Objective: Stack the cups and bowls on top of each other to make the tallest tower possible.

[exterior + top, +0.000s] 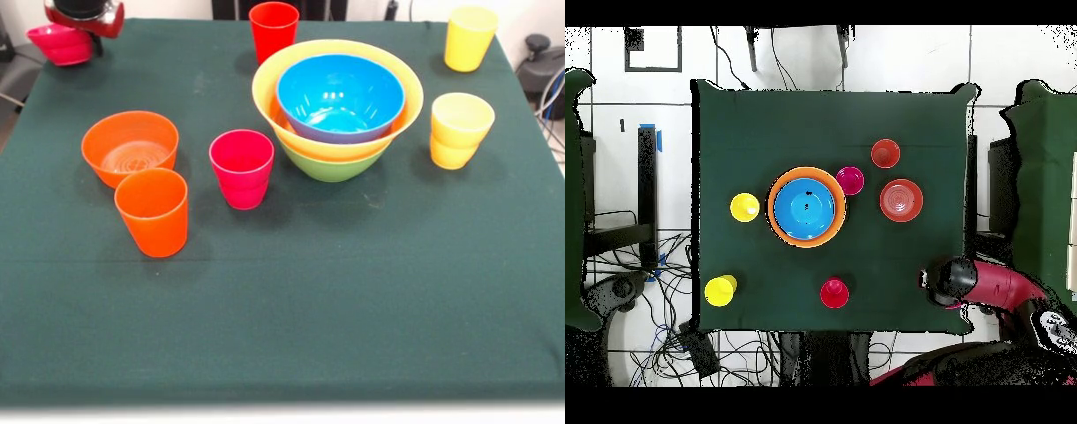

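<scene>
Tower (337,110) nested with wide yellow bowl on narrower green one; end effector (64,42) clamped on pink bowl (55,46) at desk (291,300) corner, likely next layer

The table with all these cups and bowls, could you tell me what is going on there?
A tower is partly built: a green bowl carries the big yellow bowl, with the blue bowl nested on top. The robot's gripper is at the table's corner with a magenta-pink bowl at it. An orange bowl and five cups stand loose around the tower.
</scene>
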`<action>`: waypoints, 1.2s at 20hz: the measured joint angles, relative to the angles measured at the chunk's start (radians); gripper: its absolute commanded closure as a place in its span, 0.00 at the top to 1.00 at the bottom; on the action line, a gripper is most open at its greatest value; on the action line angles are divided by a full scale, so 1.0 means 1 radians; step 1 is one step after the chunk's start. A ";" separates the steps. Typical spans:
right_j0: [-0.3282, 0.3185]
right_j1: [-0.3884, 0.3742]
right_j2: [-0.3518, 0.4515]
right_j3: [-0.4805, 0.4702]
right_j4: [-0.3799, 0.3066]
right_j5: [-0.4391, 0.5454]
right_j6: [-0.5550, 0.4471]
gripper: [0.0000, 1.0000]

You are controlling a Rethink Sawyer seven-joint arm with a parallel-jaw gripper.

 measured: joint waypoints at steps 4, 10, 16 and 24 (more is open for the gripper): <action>0.007 -0.003 -0.006 0.000 0.011 -0.002 0.000 0.00; 0.036 -0.024 -0.010 0.007 0.060 -0.002 0.001 0.00; 0.098 -0.079 -0.011 0.023 0.138 -0.002 0.003 0.00; 0.154 -0.147 -0.013 0.025 0.248 0.046 0.003 0.00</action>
